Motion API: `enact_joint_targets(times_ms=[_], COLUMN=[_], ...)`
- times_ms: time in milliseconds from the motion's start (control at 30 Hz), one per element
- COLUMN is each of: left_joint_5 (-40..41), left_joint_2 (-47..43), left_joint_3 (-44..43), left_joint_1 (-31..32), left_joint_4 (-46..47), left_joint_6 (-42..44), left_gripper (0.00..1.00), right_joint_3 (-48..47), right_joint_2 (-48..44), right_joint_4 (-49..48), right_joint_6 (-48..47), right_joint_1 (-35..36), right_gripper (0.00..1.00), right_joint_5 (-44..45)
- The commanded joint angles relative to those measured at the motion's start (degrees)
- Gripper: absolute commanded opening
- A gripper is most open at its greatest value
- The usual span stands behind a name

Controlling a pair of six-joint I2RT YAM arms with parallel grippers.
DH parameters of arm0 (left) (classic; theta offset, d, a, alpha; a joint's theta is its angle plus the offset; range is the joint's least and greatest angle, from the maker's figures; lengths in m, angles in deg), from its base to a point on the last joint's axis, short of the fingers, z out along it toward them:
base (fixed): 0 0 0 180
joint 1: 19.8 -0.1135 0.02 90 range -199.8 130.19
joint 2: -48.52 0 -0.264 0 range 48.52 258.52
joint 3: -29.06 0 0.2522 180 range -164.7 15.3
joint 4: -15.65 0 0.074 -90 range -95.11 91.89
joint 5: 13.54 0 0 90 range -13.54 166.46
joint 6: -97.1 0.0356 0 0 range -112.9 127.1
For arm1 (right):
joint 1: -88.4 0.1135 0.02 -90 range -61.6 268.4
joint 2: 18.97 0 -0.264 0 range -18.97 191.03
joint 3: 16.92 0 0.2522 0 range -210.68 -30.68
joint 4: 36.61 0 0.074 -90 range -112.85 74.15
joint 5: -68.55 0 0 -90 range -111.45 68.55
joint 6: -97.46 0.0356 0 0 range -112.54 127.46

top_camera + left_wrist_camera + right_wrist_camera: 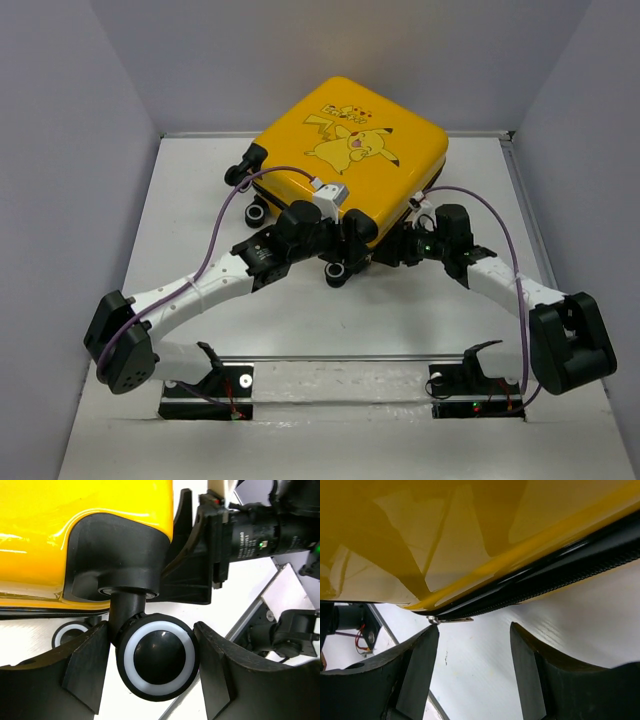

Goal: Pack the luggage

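Note:
The luggage [350, 140], a yellow suitcase with a Pikachu print, lies flat and closed at the far middle of the table. My left gripper [345, 252] is closed at its near corner, its fingers holding a black caster wheel [159, 657] with a white ring; the right finger [215, 670] is at the wheel's rim. My right gripper [405, 245] is open and empty at the near right edge, just below the black zipper line [560, 577]. Its left fingertip [427, 645] sits just under the metal zipper pull [451, 620]. The yellow shell [445, 530] fills the top of the right wrist view.
Two more black wheels [258, 212] stick out on the suitcase's left side. The two grippers are close together under the near edge; the right arm's wrist [260, 535] shows in the left wrist view. A metal rail [340, 358] crosses the near table edge. Grey walls enclose the table.

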Motion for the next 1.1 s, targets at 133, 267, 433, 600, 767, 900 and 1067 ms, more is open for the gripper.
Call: enact_joint_targets(times_ms=[133,267,433,600,767,900,1067], left_joint_5=[-7.7,-7.44,-7.61,-7.96,-7.96,-7.79,-7.08], left_joint_2=[-5.2,-5.72,-5.73,-4.94,-3.79,-3.62,-3.53], left_joint_3=[-4.97,-4.79,-3.83,-4.09,-5.05,-4.97,-4.18], left_joint_1=[1.05,0.87,0.61,0.43,0.34,0.26,0.26], left_joint_4=[10.06,10.23,10.41,11.03,11.29,11.38,12.34], left_joint_6=[-1.75,-2.01,-2.37,-2.89,-3.24,-3.42,-4.12], left_gripper=[0.06,0.06,0.06,0.06,0.06,0.06,0.06], right_joint_3=[0.03,1.53,3.2,5.75,8.74,11.38,12.96], right_joint_2=[1.83,1.91,2.79,3.58,3.15,1.92,-1.15], right_joint_4=[-10.77,-15.43,-21.14,-28.26,-34.5,-38.99,-37.68], right_joint_6=[-0.23,0.04,-0.67,1.35,3.9,5.4,6.27], right_joint_1=[3.64,4.96,4.96,6.71,9.88,11.55,13.91], right_gripper=[0.64,0.63,0.57,0.43,0.3,0.18,0.07], right_joint_5=[-5.67,-4.71,-1.37,-1.55,1.96,6.88,13.73])
